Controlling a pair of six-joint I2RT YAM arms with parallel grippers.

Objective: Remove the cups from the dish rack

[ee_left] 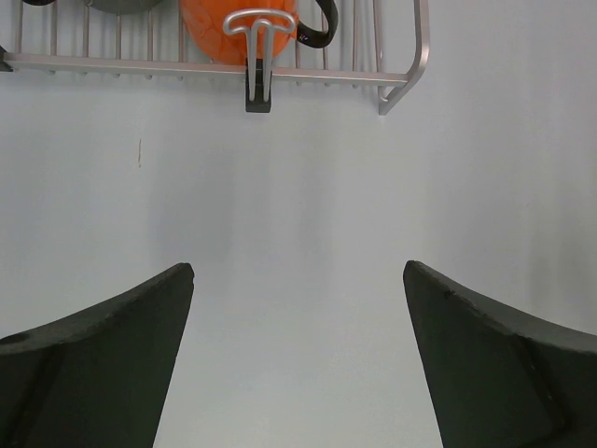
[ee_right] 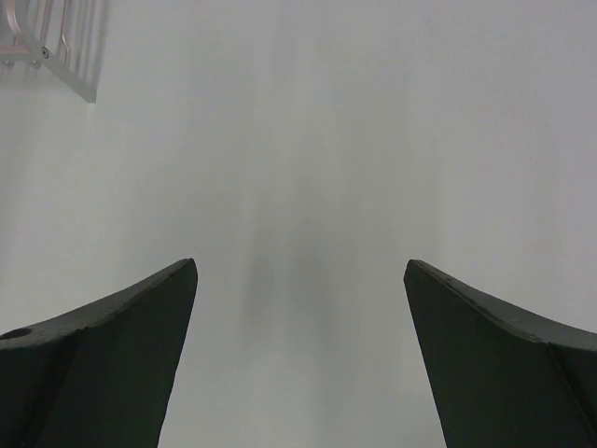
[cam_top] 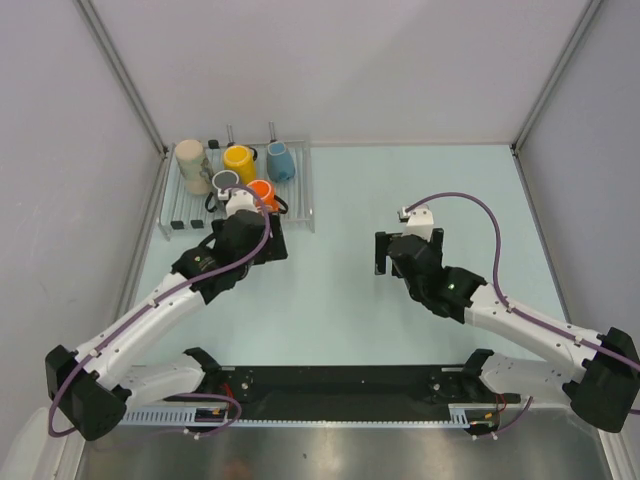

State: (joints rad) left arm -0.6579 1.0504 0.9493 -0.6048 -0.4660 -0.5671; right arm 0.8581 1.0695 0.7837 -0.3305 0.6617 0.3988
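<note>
The silver wire dish rack point(cam_top: 300, 185) lies at the far left of the table. It holds five cups: cream-beige point(cam_top: 190, 163), yellow point(cam_top: 240, 160), light blue point(cam_top: 280, 160), dark grey point(cam_top: 225, 182) and orange point(cam_top: 263, 192). My left gripper point(cam_top: 247, 228) is open and empty, just in front of the rack's near edge, facing the orange cup. In the left wrist view the left gripper point(ee_left: 298, 271) stands apart from the rack point(ee_left: 401, 79) and the orange cup point(ee_left: 219, 23). My right gripper point(cam_top: 408, 245) is open and empty over bare table at centre right.
The table is pale blue-green with grey walls on three sides. The rack's near right corner point(ee_right: 65, 56) shows at the top left of the right wrist view, far from the right gripper point(ee_right: 298, 266). A black foot point(ee_left: 258, 96) hangs under the rack's front bar.
</note>
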